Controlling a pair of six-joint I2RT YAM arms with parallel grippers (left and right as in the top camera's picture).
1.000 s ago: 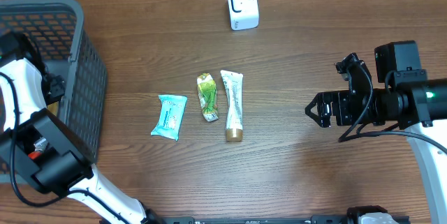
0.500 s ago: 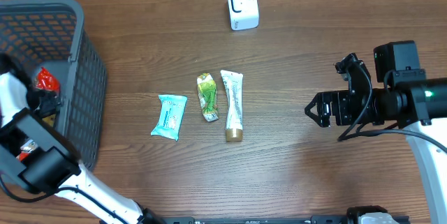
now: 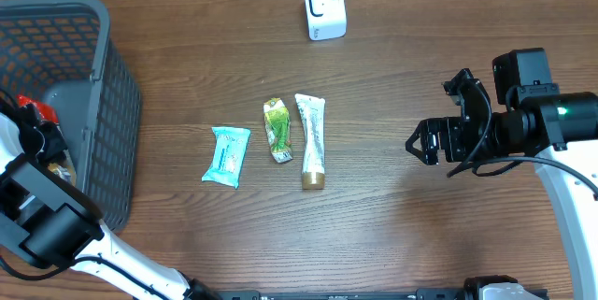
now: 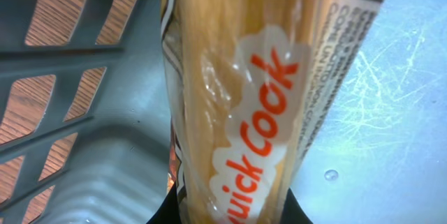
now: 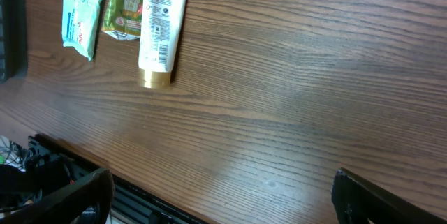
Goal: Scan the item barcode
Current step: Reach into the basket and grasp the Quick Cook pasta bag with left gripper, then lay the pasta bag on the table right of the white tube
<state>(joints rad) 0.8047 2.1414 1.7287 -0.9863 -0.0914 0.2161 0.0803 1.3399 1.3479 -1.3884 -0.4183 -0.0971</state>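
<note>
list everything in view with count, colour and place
basket: 1, grey, table's left edge
quick cook packet: 1, clear with orange lettering, inside basket
red item: 1, red, inside basket
scanner: 1, white, back centre
teal packet: 1, teal, centre-left
green packet: 1, green, left of tube
tube: 1, white with gold cap, centre
table: 1, brown wood, under everything
left tool: 1, black, in basket, shut on quick cook packet
right tool: 1, black, open, right side

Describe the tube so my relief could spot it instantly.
Look at the table below the white scanner, where three items lie in a row. The tube is the rightmost in the overhead view: long, white, with a gold cap, beside a green sachet and a teal packet.
</note>
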